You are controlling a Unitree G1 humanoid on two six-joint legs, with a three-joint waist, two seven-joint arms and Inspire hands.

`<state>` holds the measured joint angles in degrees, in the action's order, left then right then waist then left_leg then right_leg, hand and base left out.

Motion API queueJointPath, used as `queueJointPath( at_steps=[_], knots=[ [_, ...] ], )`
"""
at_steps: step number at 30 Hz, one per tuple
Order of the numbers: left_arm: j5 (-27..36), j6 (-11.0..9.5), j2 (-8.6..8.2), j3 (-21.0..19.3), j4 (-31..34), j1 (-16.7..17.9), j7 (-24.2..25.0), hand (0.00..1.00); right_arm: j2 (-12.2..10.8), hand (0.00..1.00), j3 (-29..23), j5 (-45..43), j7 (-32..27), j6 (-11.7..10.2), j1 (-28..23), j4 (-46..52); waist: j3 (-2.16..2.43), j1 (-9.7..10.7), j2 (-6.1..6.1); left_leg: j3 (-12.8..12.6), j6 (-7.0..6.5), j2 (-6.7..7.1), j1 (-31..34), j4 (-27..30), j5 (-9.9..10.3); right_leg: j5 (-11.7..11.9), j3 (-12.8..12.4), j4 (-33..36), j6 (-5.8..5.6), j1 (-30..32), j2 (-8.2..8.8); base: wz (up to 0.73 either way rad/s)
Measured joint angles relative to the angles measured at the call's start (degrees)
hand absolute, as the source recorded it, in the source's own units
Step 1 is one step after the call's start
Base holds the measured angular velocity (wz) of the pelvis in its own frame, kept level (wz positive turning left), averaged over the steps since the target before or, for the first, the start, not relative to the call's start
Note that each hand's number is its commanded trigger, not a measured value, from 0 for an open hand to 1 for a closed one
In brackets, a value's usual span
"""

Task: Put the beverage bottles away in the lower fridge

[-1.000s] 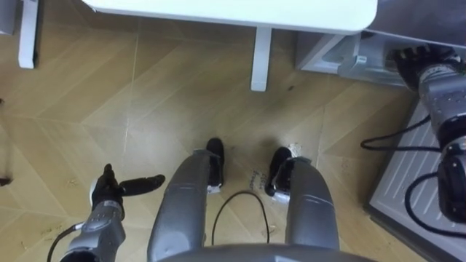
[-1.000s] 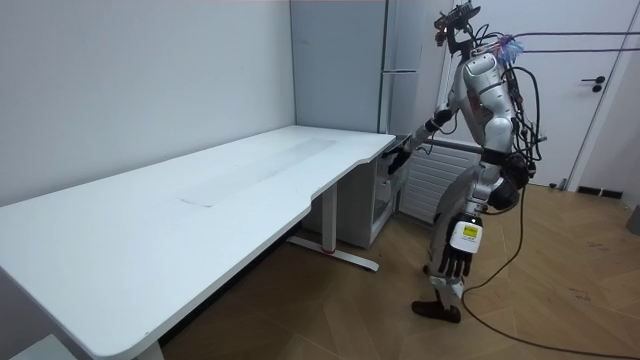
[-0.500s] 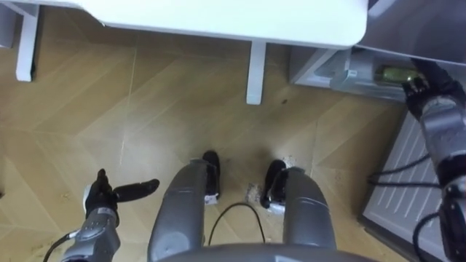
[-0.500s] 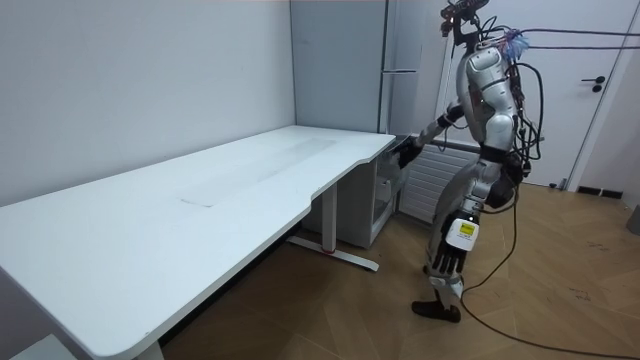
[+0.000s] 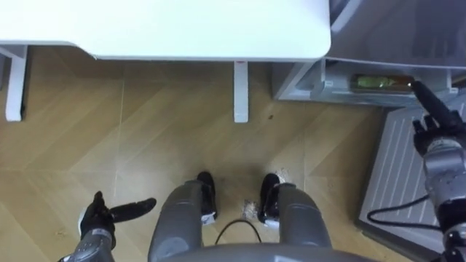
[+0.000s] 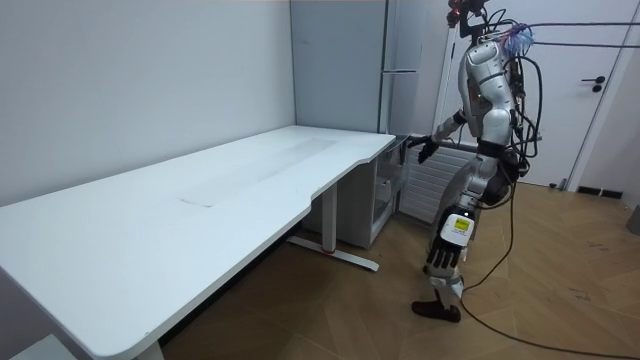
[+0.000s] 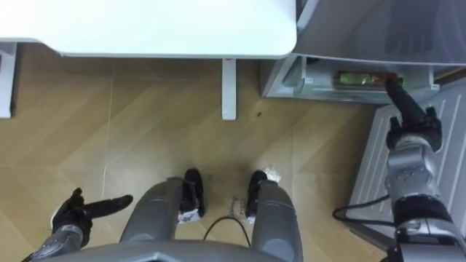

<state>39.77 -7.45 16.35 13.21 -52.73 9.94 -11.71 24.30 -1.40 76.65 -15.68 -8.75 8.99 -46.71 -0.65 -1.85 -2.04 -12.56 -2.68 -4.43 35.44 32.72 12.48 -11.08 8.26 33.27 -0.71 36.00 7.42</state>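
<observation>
Left eye view shows the green drink bottle point(image 5: 378, 82) lying inside the lower fridge point(image 5: 306, 81), just beside the straight fingertips of the right hand point(image 5: 437, 124); the left hand point(image 5: 97, 219) hangs relaxed, fingers loose, above the floor point(image 5: 145, 131).

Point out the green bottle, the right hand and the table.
green bottle point(image 5: 375, 82), left eye view, its middle.
right hand point(image 5: 435, 129), left eye view, its back.
table point(image 5: 182, 29), left eye view, bare top.
</observation>
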Motion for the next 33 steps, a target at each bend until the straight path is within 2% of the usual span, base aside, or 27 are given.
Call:
queueJointPath(
  at_steps=[7, 9, 11, 13, 16, 21, 24, 28, 30, 33],
  knots=[
    [-0.4, -0.1, -0.02, 0.0, 1.1, -0.5, -0.5, 0.0, -0.9, 0.0, 0.1, 2.5, -1.4, -0.1, 1.1, -0.1, -0.72, -0.1, 0.9, -0.5, -0.12, 0.37, 0.2, -0.3, 0.1, -0.3, -0.6, 0.5, -0.25, 1.0, 0.3, -0.03],
    [-0.4, -0.1, -0.08, 0.4, 1.4, -0.8, -0.6, 0.0, -0.9, 0.0, 0.1, 4.4, -2.0, -0.1, 3.0, -1.1, -1.15, -0.2, 1.48, -0.6, -0.15, 0.31, 1.3, 0.0, 0.1, -0.3, -0.6, 1.0, -0.19, 2.2, 0.3, 0.0],
    [-0.5, 0.0, -0.16, 1.0, 1.4, -1.3, -0.6, 0.0, -0.9, 0.0, 0.2, 5.3, -2.0, -0.1, 4.8, -3.4, -1.34, -0.3, 1.76, -0.7, -0.15, 0.38, 2.0, 0.2, 0.1, -0.6, -0.7, 1.7, -0.06, 3.2, 0.43, 0.0],
    [-0.5, -0.1, -0.07, 1.5, 1.5, -1.5, -0.6, 0.0, -0.9, 0.0, 0.5, 6.8, -2.0, -0.1, 5.9, -5.3, -1.35, -0.8, 1.87, -0.7, 0.01, 0.27, 3.0, 1.1, 0.4, -1.1, -0.9, 2.8, 0.1, 4.2, 0.41, 0.0],
    [-0.5, 0.0, 0.05, 1.9, 1.3, -1.8, -0.6, 0.0, -0.8, 0.0, 1.3, 8.0, -1.5, 0.0, 8.4, -7.2, -1.37, -1.6, 1.93, -0.5, 0.3, 0.14, 6.5, 5.3, 2.0, -2.9, -1.3, 7.4, 0.59, 8.0, 0.58, 0.03],
    [-0.3, 1.2, 0.12, 1.9, 0.9, -2.1, -0.6, 0.0, -0.6, 0.0, 1.3, 8.0, 2.2, 0.1, 12.9, -12.2, -1.67, -1.7, 2.25, 1.6, 0.57, 0.15, 14.0, 16.9, 6.4, -9.0, -1.1, 20.1, 1.13, 15.1, 2.44, 0.24],
    [0.0, 2.3, 0.12, 2.4, 0.9, -3.4, -0.6, 0.0, -0.5, 0.0, 1.3, 8.2, 4.1, 0.2, 16.0, -13.3, -1.97, -1.8, 2.6, 2.2, 0.43, 0.2, 19.0, 22.5, 7.9, -11.3, -0.9, 26.3, 1.67, 19.8, 3.7, 0.21],
    [1.0, 2.7, 0.4, 2.8, 2.2, -3.6, -0.6, 0.0, -0.3, 0.0, 1.3, 9.6, 6.7, 1.4, 18.1, -13.4, -2.05, -1.6, 2.55, 2.5, 0.44, 0.28, 23.8, 27.8, 9.2, -13.6, -1.2, 32.3, 2.34, 24.7, 4.88, 0.15],
    [1.0, 3.3, 0.8, 3.4, 2.6, -3.8, -1.1, 0.0, -0.3, 0.0, 1.3, 10.2, 7.9, 2.3, 19.1, -13.7, -2.14, -1.6, 2.43, 2.6, 0.7, 0.12, 26.4, 30.6, 9.9, -14.6, -1.2, 35.5, 3.05, 27.4, 5.59, 0.08],
    [0.9, 3.3, 1.27, 3.9, 2.8, -3.9, -1.9, 0.0, -0.2, 0.0, 1.3, 11.9, 8.9, 2.4, 19.7, -13.7, -2.26, -1.3, 2.2, 3.3, 1.18, -0.01, 29.4, 33.5, 10.6, -15.3, -1.3, 38.3, 3.51, 30.3, 5.6, 0.05]
  ],
)
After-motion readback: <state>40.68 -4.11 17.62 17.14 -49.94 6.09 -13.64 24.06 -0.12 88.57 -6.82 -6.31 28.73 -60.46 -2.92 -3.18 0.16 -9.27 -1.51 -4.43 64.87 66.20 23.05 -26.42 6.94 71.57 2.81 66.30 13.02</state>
